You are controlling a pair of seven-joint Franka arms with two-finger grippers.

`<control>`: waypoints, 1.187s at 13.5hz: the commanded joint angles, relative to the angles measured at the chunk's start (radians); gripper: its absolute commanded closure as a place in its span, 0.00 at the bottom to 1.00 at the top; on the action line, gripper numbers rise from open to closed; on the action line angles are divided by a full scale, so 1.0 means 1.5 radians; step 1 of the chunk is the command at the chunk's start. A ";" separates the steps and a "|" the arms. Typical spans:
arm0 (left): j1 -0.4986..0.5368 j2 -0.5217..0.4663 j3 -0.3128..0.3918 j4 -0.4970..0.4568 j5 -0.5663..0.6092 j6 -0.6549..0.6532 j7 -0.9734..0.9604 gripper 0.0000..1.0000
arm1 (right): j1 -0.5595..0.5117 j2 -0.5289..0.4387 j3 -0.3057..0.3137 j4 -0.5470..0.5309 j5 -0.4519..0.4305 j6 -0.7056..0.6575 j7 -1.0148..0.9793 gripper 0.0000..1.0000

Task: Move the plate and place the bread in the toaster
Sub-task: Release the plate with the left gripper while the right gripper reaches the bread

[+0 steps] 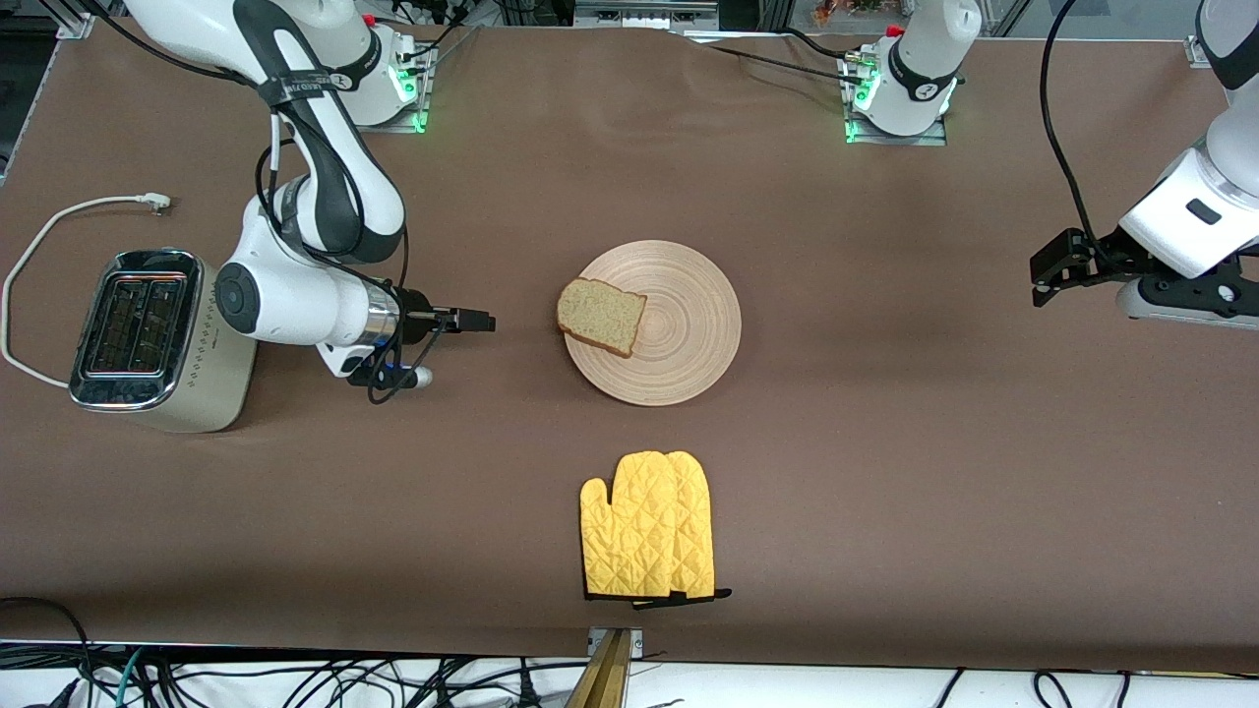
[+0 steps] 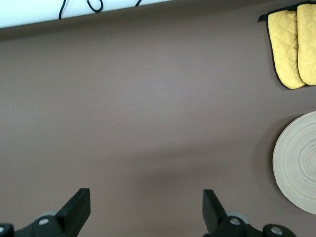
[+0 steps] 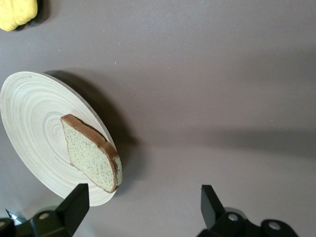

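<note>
Fingers: both grippers spread wide, empty | right gripper (image 1: 479,321) between toaster (image 1: 148,339) and plate (image 1: 659,323); left gripper (image 1: 1045,270) moving off to the right side | bread (image 1: 601,316) on plate's toaster-side edge | soft, light, crumbly, so I'd pinch crust edges gently

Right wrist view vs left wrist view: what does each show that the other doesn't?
Only the right wrist view shows the bread, lying at the plate's edge, and the right gripper, open over bare table beside the plate. Only the left wrist view shows the left gripper, open over bare table, and the table's edge with cables past it. Both show the plate, the yellow oven mitt and the brown table. Neither shows the toaster.
</note>
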 commanded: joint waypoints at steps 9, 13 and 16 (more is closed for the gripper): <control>0.038 -0.073 0.022 -0.060 -0.011 -0.001 0.001 0.00 | -0.003 0.086 0.113 -0.005 0.080 0.187 -0.019 0.00; 0.046 -0.052 0.015 -0.051 -0.011 -0.016 -0.004 0.00 | 0.002 0.114 0.134 -0.008 0.097 0.228 -0.019 0.00; 0.046 -0.053 0.014 -0.050 -0.013 -0.028 0.003 0.00 | 0.008 0.128 0.136 -0.008 0.098 0.230 -0.019 0.00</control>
